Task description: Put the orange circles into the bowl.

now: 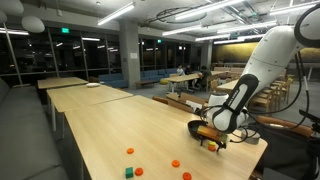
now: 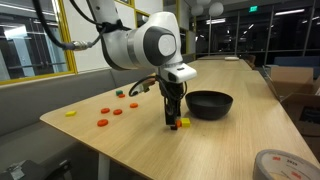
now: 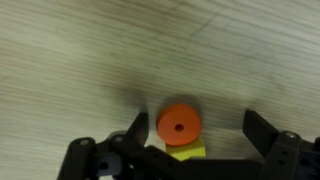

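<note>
So 1 orange circle [image 3: 179, 125] with a little hole in the middle sits flat on the light wooden counter [image 2: 230, 150], right between the fingers of the end effector [image 3: 195, 122]. In the wrist view it's closer to one finger than the other. A small yellow piece [image 3: 185, 152] is touching that circle. The end effector is spread wide with its tips down at the counter, straddling the circle and not pinching anything. The black bowl [image 2: 210, 103] is on the counter just beside the end effector, and nothing is touching it. There are 5 more orange circles [image 1: 129, 151] scattered loosely across the counter, well apart from the bowl, and you can see them in the second exterior view. A small green block [image 1: 129, 172] lies near that bunch. The white Franka arm [image 2: 140, 45] arches over and comes pretty much straight down onto the spot.
</note>
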{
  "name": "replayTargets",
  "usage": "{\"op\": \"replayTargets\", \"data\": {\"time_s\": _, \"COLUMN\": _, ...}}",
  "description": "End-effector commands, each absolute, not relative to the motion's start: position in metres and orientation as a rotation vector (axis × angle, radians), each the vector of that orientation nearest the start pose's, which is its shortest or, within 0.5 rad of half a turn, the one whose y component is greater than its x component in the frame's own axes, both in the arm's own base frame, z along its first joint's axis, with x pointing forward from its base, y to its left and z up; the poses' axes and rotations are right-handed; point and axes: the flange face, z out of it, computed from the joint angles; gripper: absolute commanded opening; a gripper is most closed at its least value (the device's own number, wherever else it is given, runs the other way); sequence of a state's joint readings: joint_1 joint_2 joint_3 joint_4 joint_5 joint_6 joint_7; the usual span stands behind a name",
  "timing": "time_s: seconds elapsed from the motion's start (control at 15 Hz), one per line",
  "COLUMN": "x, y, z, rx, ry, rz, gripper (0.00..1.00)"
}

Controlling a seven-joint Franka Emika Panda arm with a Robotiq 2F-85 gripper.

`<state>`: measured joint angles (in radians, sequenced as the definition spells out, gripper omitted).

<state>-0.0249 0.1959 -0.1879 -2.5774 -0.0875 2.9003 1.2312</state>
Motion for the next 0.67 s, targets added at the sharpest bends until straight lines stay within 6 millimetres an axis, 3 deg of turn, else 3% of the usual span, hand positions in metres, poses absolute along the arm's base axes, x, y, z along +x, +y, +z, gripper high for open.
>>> {"op": "replayTargets", "data": {"time_s": 0.0, "x": 0.432, "y": -0.102, "z": 0.206, "rx": -2.433, "ry": 1.874, "rz": -0.324, "gripper": 1.00}}
{"op": "replayTargets", "data": {"time_s": 0.2, "x": 0.427, "y": -0.090, "z": 0.217, "rx": -2.449, "ry": 1.771, "rz": -0.296, "gripper": 1.00}}
{"op": "replayTargets", "data": {"time_s": 0.4, "x": 0.435, "y": -0.079, "z": 0.235, "rx": -2.480, "ry": 1.631, "rz": -0.213, "gripper": 1.00}}
{"op": "replayTargets", "data": {"time_s": 0.6, "x": 0.435, "y": -0.087, "z": 0.246, "rx": -2.482, "ry": 1.586, "rz": -0.122, "gripper": 1.00}}
